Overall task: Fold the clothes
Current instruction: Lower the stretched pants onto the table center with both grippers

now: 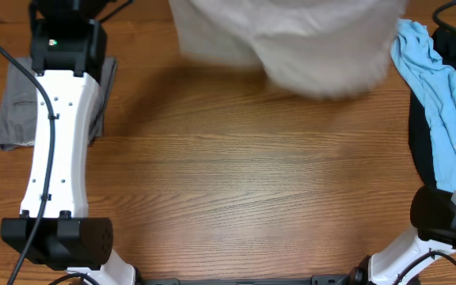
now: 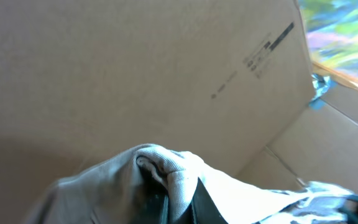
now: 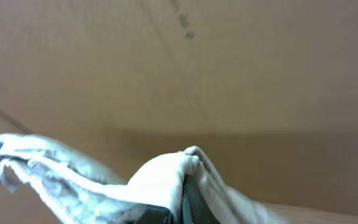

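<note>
Overhead: pale cream cotton shorts (image 1: 283, 39) at the far edge of the brown wooden table (image 1: 244, 174), centre top, blurred and partly cut off by the frame; they look lifted off the surface, not lying flat. The white left arm (image 1: 58, 150) reaches far along the left side, over a small grey folded garment (image 1: 13, 111). A crumpled light blue garment (image 1: 442, 95) lies at the right edge on something dark, can't tell what. The right arm (image 1: 450, 218) is at the bottom right. Neither claw is visible here. The middle and near table is bare wood, so there is plenty of room to lay the shorts down and fold them.

Left wrist: left gripper (image 2: 173, 202) is clamped on a bunched edge of pale cloth (image 2: 160, 162), by its look the shorts, and the fabric drapes away to the right. A brown cardboard box wall (image 2: 135, 74) fills the background.

Right wrist: right gripper (image 3: 179, 211) is pinched closed on a fold of the same cream cloth (image 3: 160, 177), with the rest trailing left. Cardboard again behind (image 3: 229, 74).

Handling, my read: light, soft and limp, so it sags between the grips and wrinkles easily. Not fragile or slippery. Best held at the waistband corners or the hem, stretched taut. Watch the blue garment on the right and the grey one on the left, and keep the cloth clear of the far table edge.
</note>
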### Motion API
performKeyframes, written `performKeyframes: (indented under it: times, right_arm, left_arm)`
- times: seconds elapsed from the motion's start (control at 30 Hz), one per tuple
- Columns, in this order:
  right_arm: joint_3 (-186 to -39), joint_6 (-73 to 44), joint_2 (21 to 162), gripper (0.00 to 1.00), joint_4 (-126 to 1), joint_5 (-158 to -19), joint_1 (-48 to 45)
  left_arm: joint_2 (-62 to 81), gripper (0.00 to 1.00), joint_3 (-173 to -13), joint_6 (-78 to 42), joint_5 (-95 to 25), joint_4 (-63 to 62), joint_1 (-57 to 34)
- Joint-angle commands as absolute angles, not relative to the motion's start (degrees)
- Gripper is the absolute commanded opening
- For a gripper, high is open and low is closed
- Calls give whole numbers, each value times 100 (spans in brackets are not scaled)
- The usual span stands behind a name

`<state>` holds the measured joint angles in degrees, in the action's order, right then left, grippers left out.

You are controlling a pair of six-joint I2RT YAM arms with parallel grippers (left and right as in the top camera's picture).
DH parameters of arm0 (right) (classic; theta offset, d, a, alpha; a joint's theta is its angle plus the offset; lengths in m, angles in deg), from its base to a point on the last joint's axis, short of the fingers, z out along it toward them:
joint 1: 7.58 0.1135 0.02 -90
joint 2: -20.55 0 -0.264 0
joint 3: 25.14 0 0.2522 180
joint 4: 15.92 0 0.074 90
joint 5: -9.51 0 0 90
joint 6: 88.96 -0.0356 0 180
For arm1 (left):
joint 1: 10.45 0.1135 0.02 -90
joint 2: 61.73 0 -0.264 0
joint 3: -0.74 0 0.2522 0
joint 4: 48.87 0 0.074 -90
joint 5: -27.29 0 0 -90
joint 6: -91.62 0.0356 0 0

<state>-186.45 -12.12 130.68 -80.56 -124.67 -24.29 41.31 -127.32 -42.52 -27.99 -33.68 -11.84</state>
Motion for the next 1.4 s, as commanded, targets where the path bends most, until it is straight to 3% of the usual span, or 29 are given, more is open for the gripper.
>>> performKeyframes:
  times: [0.0, 0.17, 0.4, 0.63, 0.8, 0.87, 1.0, 1.03, 1.07, 1.13, 1.33, 1.37]
  right_arm:
    - [-18737, -876, 12843, 4, -8296, -12876, -2490]
    - [-18671, 650, 12882, 4, -10198, -12602, -2490]
    - [-17432, 2276, 13184, 4, -12329, -12194, -2352]
    - [-15045, 1600, 13212, 4, -11916, -11308, -2269]
    - [-14243, 899, 13210, 4, -11760, -10817, -2269]
    - [-14197, 717, 13212, 5, -11911, -10589, -2267]
    - [-14197, 656, 13206, 22, -12418, -10452, -2262]
    - [-14197, 658, 13206, 25, -12567, -10450, -2262]
    - [-14197, 672, 13206, 29, -12683, -10447, -2258]
    - [-14184, 667, 13162, 40, -12678, -10447, -2258]
    - [-14184, 361, 12672, 45, -12678, -10454, -2230]
    - [-14184, 328, 12511, 52, -12676, -10450, -2203]
  left_arm:
    - [4105, 4, -12831, -4540, -2003, -3348, -754]
    - [4175, 4, -12829, -3756, -1780, -1077, -666]
    - [4603, 4, -12824, -3034, -4530, 2538, -874]
    - [5316, 8, -12822, -2145, -4480, 3926, -1023]
    - [5713, 12, -12822, -1690, -4469, 4654, -1145]
    - [5823, 17, -12822, -1576, -4473, 4929, -1195]
    - [6002, 38, -12820, -1386, -4486, 5458, -1267]
    - [6019, 56, -12820, -1290, -4486, 5559, -1285]
    - [6030, 95, -12820, -1216, -4493, 5653, -1307]
    - [6030, 100, -12820, -1185, -4488, 5836, -1322]
    - [5718, 98, -12826, -1211, -4456, 5956, -1276]
    - [5587, 98, -12826, -1209, -4442, 5932, -1274]
